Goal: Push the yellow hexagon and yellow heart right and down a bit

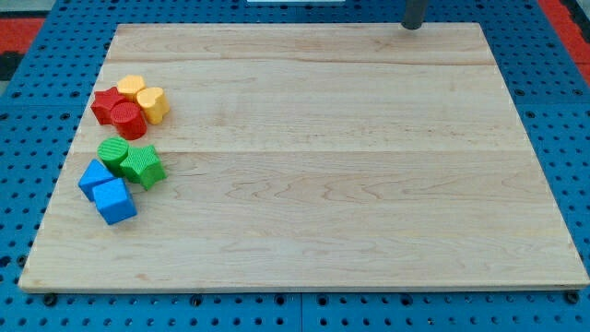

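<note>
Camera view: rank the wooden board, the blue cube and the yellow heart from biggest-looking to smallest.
1. Wooden board.
2. Blue cube.
3. Yellow heart, only slightly smaller-looking; it lies nearer the view's top, so the order of these two is unsure.

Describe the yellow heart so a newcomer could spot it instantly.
On the wooden board, find the block cluster by the view's left edge. At its top, two yellow blocks touch red ones; the yellow heart is the right, lower one, beside the yellow hexagon.

Open board [350, 184] right of yellow heart [154, 104]
</note>
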Controlling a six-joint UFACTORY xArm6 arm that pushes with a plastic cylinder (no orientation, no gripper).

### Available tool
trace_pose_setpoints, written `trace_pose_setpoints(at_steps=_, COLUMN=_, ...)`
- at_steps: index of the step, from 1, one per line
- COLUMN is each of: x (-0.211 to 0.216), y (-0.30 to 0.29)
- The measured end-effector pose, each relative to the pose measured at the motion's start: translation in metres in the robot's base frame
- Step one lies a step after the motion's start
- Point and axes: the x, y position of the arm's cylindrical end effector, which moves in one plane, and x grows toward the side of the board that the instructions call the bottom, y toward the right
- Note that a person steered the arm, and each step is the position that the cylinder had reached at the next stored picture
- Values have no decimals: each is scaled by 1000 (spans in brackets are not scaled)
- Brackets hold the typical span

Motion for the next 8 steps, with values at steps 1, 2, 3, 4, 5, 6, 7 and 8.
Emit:
trace_pose_setpoints(at_steps=1, x=1, y=8)
trace_pose_setpoints(at_steps=2, x=1, y=23)
trace_pose_setpoints(at_steps=3, x=8, y=18)
trace_pose_setpoints(at_steps=4, x=8, y=-39)
trace_pose_setpoints(at_steps=5, x=43, y=-87)
trace_pose_setpoints(at_steps=6, x=84, y=-133)
trace_pose_setpoints(at_steps=7, x=116, y=-164)
trace_pose_setpoints(at_steps=8, x=99, y=-219)
